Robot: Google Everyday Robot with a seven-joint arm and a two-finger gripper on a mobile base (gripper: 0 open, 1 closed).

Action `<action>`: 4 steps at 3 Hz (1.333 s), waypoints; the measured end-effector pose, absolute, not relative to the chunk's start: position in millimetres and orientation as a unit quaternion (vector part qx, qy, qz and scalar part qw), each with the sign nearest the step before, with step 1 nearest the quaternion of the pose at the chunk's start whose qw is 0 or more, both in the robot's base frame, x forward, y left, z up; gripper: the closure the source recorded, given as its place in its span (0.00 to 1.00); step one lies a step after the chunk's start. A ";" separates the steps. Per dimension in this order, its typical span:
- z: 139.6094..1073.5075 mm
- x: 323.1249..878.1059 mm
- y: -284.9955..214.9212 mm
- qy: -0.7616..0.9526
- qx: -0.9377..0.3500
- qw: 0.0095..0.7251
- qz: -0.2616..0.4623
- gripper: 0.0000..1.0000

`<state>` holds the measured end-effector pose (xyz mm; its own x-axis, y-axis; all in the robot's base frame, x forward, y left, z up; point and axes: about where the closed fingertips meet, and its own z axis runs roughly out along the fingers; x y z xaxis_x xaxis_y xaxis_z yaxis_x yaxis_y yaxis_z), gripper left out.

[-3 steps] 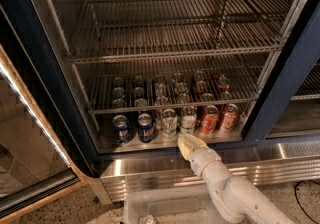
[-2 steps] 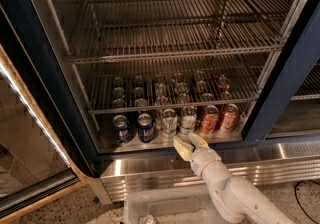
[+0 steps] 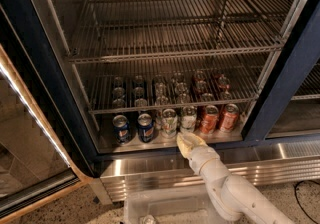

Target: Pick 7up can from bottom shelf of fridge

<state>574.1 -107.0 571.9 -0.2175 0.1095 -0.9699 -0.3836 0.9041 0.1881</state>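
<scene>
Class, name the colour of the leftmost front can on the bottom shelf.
Blue can, camera view; gripper sits to its right, at the shelf front.

My arm [image 3: 227,188] is off-white, built of thick rounded segments; its yellowish end effector [image 3: 188,143] shows low in mid-view.
</scene>
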 end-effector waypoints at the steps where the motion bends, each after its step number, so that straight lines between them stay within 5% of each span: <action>1: 572.8 576.7 -105.3 0.751 -0.093 0.625 0.191 0.66; 4: 565.7 594.4 -115.5 0.746 -0.091 0.645 0.138 0.60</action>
